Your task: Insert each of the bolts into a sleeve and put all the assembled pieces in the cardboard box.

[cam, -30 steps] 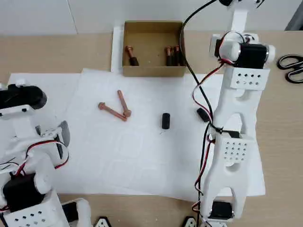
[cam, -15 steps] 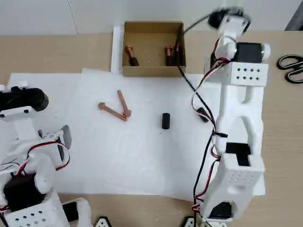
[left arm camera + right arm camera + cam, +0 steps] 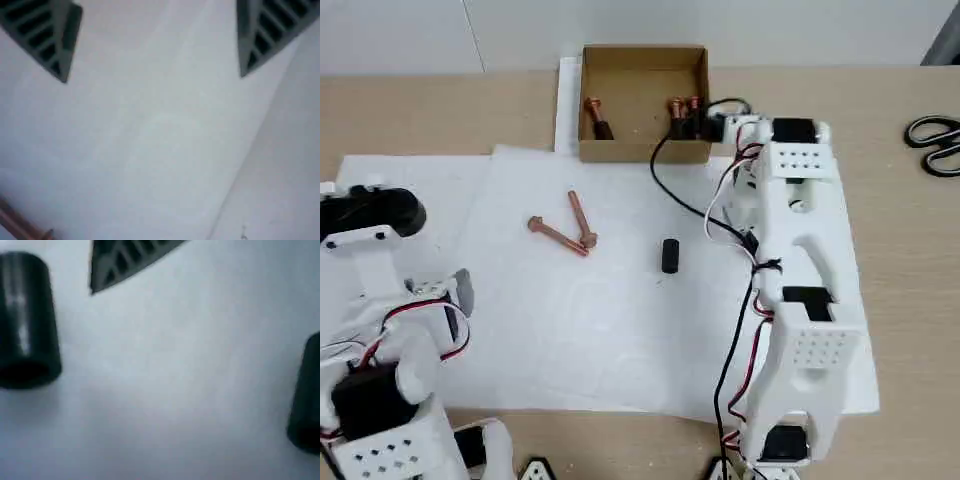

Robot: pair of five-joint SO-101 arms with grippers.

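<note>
**Ana:** Where is the cardboard box [image 3: 645, 150]?

**Ben:** It is at the back of the bench [image 3: 440, 110], touching the far edge of the white sheet [image 3: 570, 330]. Three bolts are inside it, and each one is already in a black sleeve. One done piece [image 3: 596, 118] is by the left wall. A pair of done pieces [image 3: 685, 115] is by the right wall.

**Ana:** What is not in the box?

**Ben:** Two copper bolts [image 3: 570, 228] lie on the sheet in front of the box. They meet at one end, like a V. A black sleeve [image 3: 669, 255] lies on its side to the right of them, apart from them.

**Ana:** What about the arms?

**Ben:** The right arm [image 3: 800, 260] is stretched out over the right side of the sheet. Its front end is just beside the box's right front corner. The right wrist view looks down on one sleeve lying on the sheet. A second sleeve [image 3: 306, 395] is at the edge of that view, well apart from the first. I cannot tell if the right jaws are open or closed.

**Ana:** And the left one?

**Ben:** The left arm [image 3: 390, 340] is at the near left corner, well away from the bolts. The left jaws are spread wide and grip nothing, with bare sheet under them. The end of one bolt [image 3: 17, 225] peeks in at the edge of the left wrist view.

**Ana:** Anything else?

**Ben:** A pair of scissors [image 3: 932, 143] lies on the bench, far to the right.
</note>
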